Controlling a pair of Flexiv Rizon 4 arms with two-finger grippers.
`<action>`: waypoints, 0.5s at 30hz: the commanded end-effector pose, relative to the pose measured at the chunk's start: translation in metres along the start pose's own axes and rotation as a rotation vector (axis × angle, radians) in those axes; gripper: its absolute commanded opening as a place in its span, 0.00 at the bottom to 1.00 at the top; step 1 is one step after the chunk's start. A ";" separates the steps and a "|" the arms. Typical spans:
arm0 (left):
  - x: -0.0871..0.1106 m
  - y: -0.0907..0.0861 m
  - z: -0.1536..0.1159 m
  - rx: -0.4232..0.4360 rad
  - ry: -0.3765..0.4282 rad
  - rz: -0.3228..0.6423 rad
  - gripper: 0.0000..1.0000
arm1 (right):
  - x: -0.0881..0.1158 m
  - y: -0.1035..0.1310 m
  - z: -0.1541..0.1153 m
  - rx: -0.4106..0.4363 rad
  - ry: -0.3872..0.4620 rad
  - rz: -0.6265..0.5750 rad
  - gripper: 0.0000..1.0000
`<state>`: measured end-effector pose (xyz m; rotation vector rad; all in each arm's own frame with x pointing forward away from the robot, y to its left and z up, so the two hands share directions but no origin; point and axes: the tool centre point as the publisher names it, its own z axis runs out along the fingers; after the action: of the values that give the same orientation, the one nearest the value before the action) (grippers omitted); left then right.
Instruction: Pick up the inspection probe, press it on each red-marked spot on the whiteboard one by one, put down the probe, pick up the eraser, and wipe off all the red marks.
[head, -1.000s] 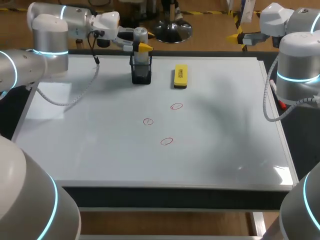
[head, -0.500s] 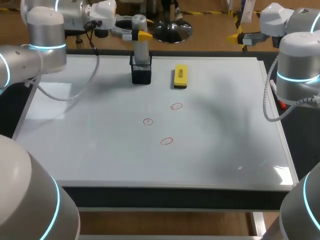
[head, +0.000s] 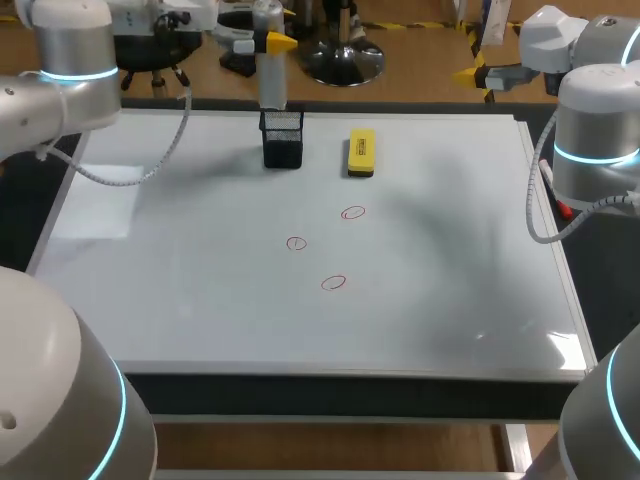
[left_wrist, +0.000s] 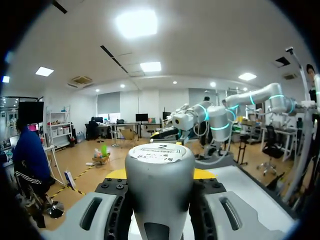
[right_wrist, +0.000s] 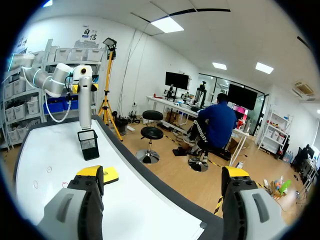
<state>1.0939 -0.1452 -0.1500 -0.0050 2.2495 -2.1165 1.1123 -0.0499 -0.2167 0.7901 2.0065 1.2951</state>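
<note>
- Head view: inspection probe (head: 271, 75), a smooth grey cylinder with a rounded top, upright and clamped from two sides in the left pincer (head: 262, 43), at the far edge of the whiteboard (head: 200, 310).
- Lower end of the probe just above the open top of the holder (head: 283, 140), a black square box of wire mesh; touching it or not, cannot tell.
- Just beside the holder, on its right and apart from it, the eraser (head: 360, 153): a flat yellow rectangular block with a dark underside, lying on the board.
- Thin hand-drawn rings near the middle of the board: far red mark (head: 353, 212) nearest to the eraser, left red mark (head: 296, 243), and near red mark (head: 334, 283) closest to the front edge.
- Glossy white board surface with soft reflections, framed by a thin pale rim; dark front edge of the table (head: 340, 396) below it.
- Wide stretch of plain white board between the marks and the left, right and front edges.
- Left wrist view: matte grey cap of the probe filling the gap between the two grey fingers, with yellow tips showing just behind it on both sides.
- Right wrist view: right pincer (right_wrist: 162, 174) with its fingers wide apart, off the far right corner of the board, well apart from eraser and holder.
</note>
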 end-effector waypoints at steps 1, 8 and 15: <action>0.014 -0.009 -0.019 -0.016 -0.093 0.007 0.00 | 0.000 0.000 0.000 -0.001 0.001 0.000 1.00; 0.020 -0.010 -0.056 -0.035 -0.191 -0.001 0.00 | 0.000 0.000 0.000 -0.001 0.001 0.000 1.00; 0.030 -0.006 -0.092 -0.048 -0.291 -0.003 0.00 | 0.000 0.000 0.000 -0.001 0.001 0.000 1.00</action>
<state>1.0771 -0.0685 -0.1437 -0.1669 2.2173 -1.9976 1.1123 -0.0498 -0.2167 0.7900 2.0066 1.2951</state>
